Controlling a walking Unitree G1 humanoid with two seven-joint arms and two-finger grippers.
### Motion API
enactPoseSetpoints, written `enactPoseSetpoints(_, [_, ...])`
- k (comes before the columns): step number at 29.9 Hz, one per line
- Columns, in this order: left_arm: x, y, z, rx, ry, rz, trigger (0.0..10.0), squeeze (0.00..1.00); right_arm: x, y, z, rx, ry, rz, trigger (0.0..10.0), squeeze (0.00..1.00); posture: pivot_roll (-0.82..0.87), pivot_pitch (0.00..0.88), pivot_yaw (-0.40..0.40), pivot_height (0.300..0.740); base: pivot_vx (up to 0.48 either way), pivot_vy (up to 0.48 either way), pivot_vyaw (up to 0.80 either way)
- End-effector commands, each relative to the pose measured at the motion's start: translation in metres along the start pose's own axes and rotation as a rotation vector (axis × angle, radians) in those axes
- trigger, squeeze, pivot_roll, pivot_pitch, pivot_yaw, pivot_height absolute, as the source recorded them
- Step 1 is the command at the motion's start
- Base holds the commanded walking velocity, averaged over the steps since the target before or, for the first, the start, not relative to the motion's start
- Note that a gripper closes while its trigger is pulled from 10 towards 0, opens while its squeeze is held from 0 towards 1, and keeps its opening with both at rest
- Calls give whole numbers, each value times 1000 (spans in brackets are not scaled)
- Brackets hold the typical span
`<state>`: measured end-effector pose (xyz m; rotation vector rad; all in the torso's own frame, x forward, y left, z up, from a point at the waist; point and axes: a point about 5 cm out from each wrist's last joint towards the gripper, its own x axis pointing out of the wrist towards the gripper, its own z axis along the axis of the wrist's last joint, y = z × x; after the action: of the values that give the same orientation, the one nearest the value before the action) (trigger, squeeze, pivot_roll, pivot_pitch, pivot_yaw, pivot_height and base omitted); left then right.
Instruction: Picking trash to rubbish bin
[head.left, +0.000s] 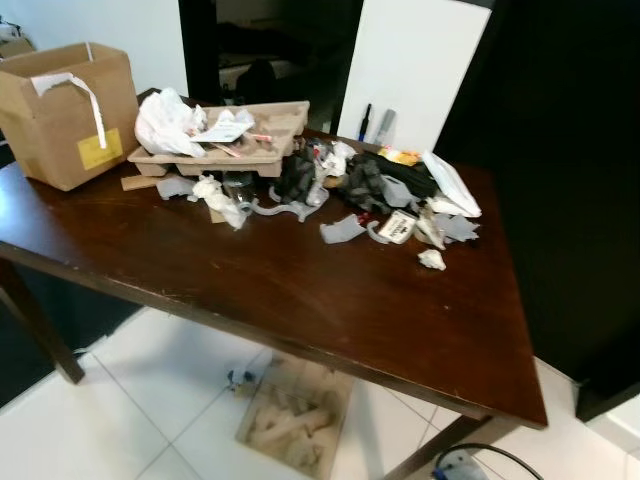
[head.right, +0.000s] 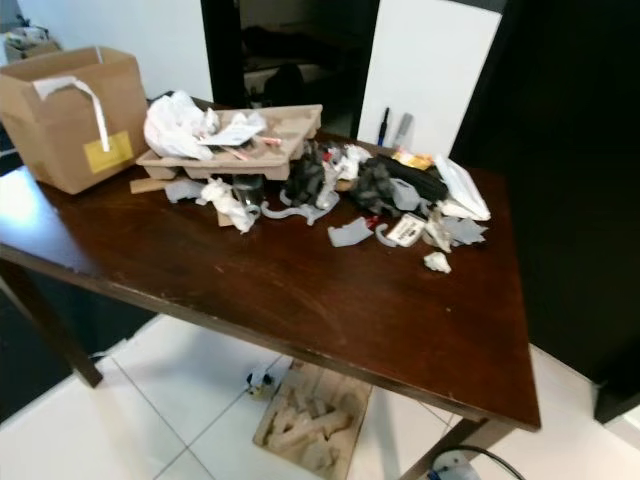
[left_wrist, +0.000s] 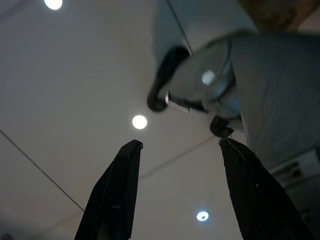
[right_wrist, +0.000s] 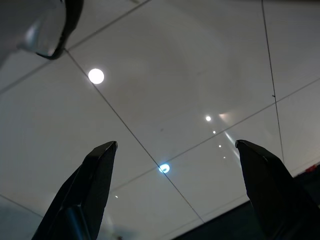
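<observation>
Trash heaped along far side of dark table, beside cardboard box. Left gripper and right gripper splayed open, hanging over floor tiles. Risk: small scraps scattering off table edge when reached.

Soft, slightly blurred head views, glare on white floor tiles, dim wrist views, reflected light spots

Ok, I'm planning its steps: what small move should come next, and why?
Probably step up to the table and raise an arm toward the small crumpled paper. It lies apart from the trash pile, nearest the front edge, while both grippers hang open over the floor tiles.
</observation>
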<state>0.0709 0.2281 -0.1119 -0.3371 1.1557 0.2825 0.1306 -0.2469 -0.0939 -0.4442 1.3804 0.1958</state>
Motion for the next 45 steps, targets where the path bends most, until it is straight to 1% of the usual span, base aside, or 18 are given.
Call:
enactPoseSetpoints(1, [-2, 6, -2, -15, 4, 27, 10000, 0, -1, -5, -10, 0, 38, -13, 10000, 0, 186, 49, -106, 740, 247, 0, 0])
enactPoseSetpoints(4, [-3, 11, -2, -38, -2, 38, 10000, 0, 0, -4, -13, 7, 59, 0, 10000, 0, 187, 52, -106, 740, 0, 0, 0])
enactPoseSetpoints(8, [-3, 9, -9, 28, 38, 20, 10000, 0, 0, 2, -23, 21, 112, 47, 10000, 0, 185, 52, -104, 740, 0, -234, 0])
enactPoseSetpoints(14, [-3, 7, -12, -7, 38, 28, 10000, 0, 0, 14, -41, 15, 198, 143, 10000, 0, 183, 56, -105, 740, 0, -181, -394])
enactPoseSetpoints(18, [-3, 8, -13, -17, 38, 37, 10000, 0, 0, 16, -42, 34, 192, 148, 10000, 0, 183, 56, -105, 740, 0, 0, -783])
enactPoseSetpoints(23, [-4, 10, -15, -15, 42, 46, 10000, 0, 0, 19, -45, 66, 201, 191, 10000, 0, 182, 64, -104, 740, 0, 0, 0])
enactPoseSetpoints(26, [-6, 15, -17, -25, 44, 68, 10000, 0, -1, 22, -48, 70, 220, 219, 10000, 0, 186, 68, -103, 740, 0, 0, 0])
enactPoseSetpoints(28, [-10, 27, -20, -57, 41, 114, 10000, 0, -3, 25, -57, 68, 281, 266, 10000, 0, 190, 70, -104, 740, 0, 0, 0])
enactPoseSetpoints(30, [-11, 29, -20, -62, 40, 122, 10000, 0, -3, 25, -59, 73, 292, 267, 10000, 0, 190, 70, -104, 740, 0, 0, 0])
enactPoseSetpoints(32, [-14, 38, -20, -96, 26, 157, 10000, 0, -4, 16, -68, 79, 317, 192, 10000, 0, 191, 70, -106, 740, 0, 0, 0])
enactPoseSetpoints(34, [-19, 53, -21, -138, 10, 212, 10000, 0, -6, 2, -78, 165, 327, 83, 10000, 0, 192, 70, -108, 740, 0, 0, 0])
enactPoseSetpoints(35, [-19, 53, -21, -138, 10, 212, 10000, 0, -6, 2, -78, 165, 327, 83, 10000, 0, 192, 70, -108, 740, 0, 0, 0])
enactPoseSetpoints(36, [-23, 60, -21, -152, 4, 240, 10000, 0, -8, -3, -82, 225, 329, 42, 10000, 0, 193, 70, -109, 740, 0, 0, 0])
enactPoseSetpoints(37, [-23, 60, -21, -152, 4, 240, 10000, 0, -8, -3, -82, 225, 329, 42, 10000, 0, 193, 70, -109, 740, 0, 0, 0])
enactPoseSetpoints(40, [-37, 90, -23, -212, -24, 354, 10000, 0, -13, -24, -94, 399, 316, -90, 10000, 0, 194, 74, -114, 740, 0, 0, 0])
enactPoseSetpoints(43, [-50, 113, -25, -239, -46, 434, 10000, 0, -19, -44, -103, 482, 303, -220, 10000, 0, 203, 86, -125, 740, 0, 0, 0])
enactPoseSetpoints(44, [-50, 113, -25, -239, -46, 434, 10000, 0, -19, -44, -103, 482, 303, -220, 10000, 0, 203, 86, -125, 740, 0, 0, 0])
enactPoseSetpoints(45, [-56, 122, -25, -244, -55, 466, 10000, 0, -21, -50, -106, 551, 299, -263, 10000, 0, 204, 88, -128, 740, 0, 0, 0])
